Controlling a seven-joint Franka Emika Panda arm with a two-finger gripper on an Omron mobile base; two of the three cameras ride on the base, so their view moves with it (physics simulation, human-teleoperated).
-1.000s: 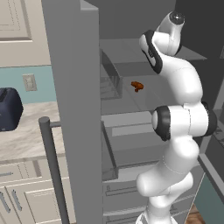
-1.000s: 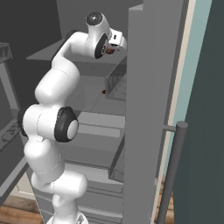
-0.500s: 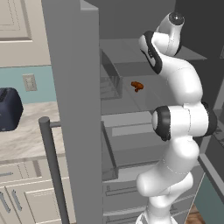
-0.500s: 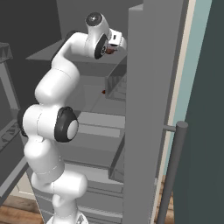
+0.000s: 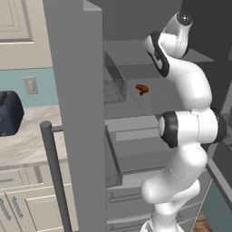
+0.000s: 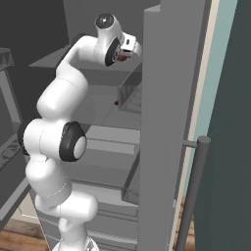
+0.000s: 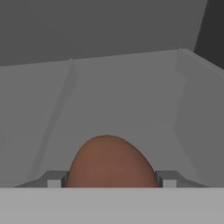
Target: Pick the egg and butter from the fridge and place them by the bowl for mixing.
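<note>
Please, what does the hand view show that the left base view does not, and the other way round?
Hand view: the reddish-brown egg close up, with the gripper closed on its two sides. Left base view: the white arm reaching into the fridge, an orange-brown lumpy item on a shelf, and the door's bar handle. Both: the grey inner walls of the fridge.

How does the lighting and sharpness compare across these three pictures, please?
Hand view: the egg is close, soft-edged, evenly lit, no glare. Left base view: flat light, fridge interior dim grey. Right base view: the hand is crisp against the grey fridge wall.
</note>
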